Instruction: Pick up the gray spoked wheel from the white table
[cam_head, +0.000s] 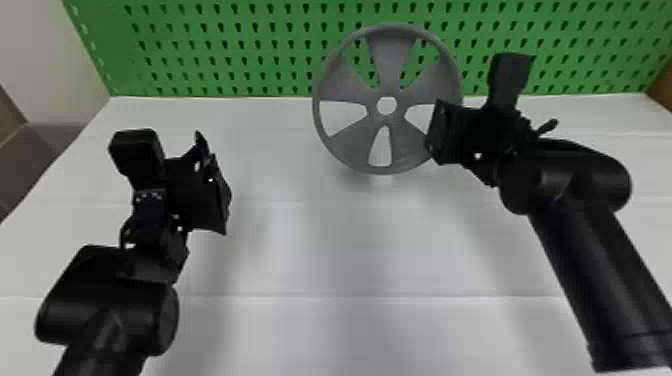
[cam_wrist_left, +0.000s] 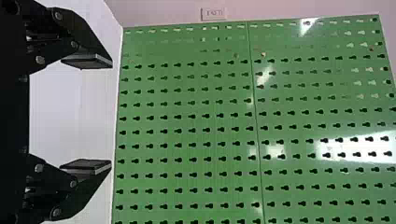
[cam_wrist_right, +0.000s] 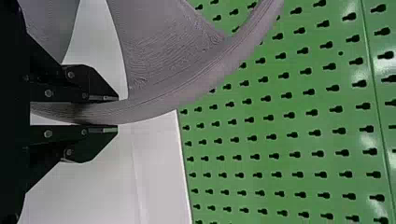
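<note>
Gray spoked wheel (cam_head: 387, 120), hub just off to the left of the right claw (cam_wrist_right: 116, 113), broad face turned back toward the robot. That claw is drawn in narrow with the rim (cam_wrist_right: 149, 105) pinched between its fingers. From where I'm standing the wheel looks close to upright; whether its lowest edge is clear of the white bench (cam_head: 350, 260) below the claw, I can't tell.

I'd guess it's stiff and fairly light for its breadth, likely plastic, with fine ridges that should give some bite. The rim is the sensible place to take it, but with the hold out at one side, the weight could make it swivel or droop, so I'd raise it slowly. The thinner edges might chip on a knock, and the green pegboard (cam_head: 225, 55) is just beyond the claw. Well apart, over to its left and nearer the robot, the left claw (cam_wrist_left: 111, 114) is spread wide, with nothing in it.
</note>
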